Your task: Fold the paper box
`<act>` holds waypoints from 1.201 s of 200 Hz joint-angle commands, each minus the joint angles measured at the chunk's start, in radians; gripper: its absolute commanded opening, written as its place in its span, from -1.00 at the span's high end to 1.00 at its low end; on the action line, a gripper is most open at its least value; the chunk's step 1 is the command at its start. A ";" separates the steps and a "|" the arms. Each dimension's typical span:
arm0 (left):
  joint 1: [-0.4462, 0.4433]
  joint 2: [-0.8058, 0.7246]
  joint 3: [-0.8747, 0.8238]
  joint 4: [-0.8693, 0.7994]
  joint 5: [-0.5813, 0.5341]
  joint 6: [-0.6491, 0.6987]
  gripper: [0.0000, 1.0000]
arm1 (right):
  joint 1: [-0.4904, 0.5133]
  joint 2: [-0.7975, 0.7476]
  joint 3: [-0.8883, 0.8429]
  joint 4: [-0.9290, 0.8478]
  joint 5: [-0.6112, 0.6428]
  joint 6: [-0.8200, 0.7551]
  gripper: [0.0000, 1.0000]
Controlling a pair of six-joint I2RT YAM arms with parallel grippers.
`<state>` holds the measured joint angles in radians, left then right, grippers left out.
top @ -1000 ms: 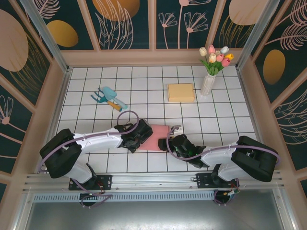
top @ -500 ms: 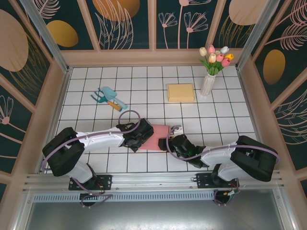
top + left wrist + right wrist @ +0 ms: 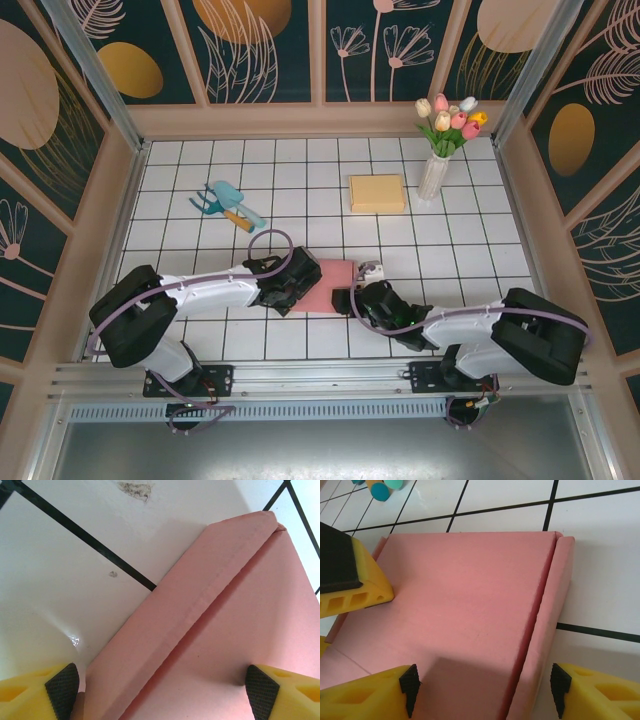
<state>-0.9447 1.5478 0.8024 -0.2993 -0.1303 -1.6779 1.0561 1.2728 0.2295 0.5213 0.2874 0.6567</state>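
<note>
Now, left gripper [image 3: 162,692]: released, astride the 9 o'clock flap [image 3: 190,605]; slide a finger beneath first.
Paper box [image 3: 330,280]: flat, table's [image 3: 480,250] 6 o'clock, between grippers.
Right gripper [image 3: 485,692]: released, astride the 3 o'clock flap [image 3: 545,620]; crease along its fold.

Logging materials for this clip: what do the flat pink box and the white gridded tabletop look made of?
Flat pink box: seemingly thin paperboard, matte, with pressed creases and a folded side flap. White gridded tabletop: smooth, slightly glossy tile or printed sheet, judging by the glint and scuffs; unclear which.
</note>
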 commanded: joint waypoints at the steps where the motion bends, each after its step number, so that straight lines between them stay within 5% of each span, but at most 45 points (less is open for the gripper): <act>1: -0.006 0.021 -0.016 -0.020 0.014 -0.013 -0.76 | 0.011 -0.058 -0.018 -0.061 0.024 -0.017 -0.46; 102: -0.006 0.020 -0.009 -0.031 0.002 -0.018 -0.74 | 0.101 -0.272 -0.030 -0.264 0.090 0.056 -0.28; 240: -0.006 0.034 -0.010 -0.023 0.004 -0.022 -0.72 | 0.173 -0.185 -0.066 -0.105 -0.003 0.095 -0.18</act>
<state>-0.9447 1.5536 0.8024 -0.2905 -0.1310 -1.6817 1.2068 1.0645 0.1608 0.3649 0.3050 0.7399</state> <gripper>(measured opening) 0.862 0.596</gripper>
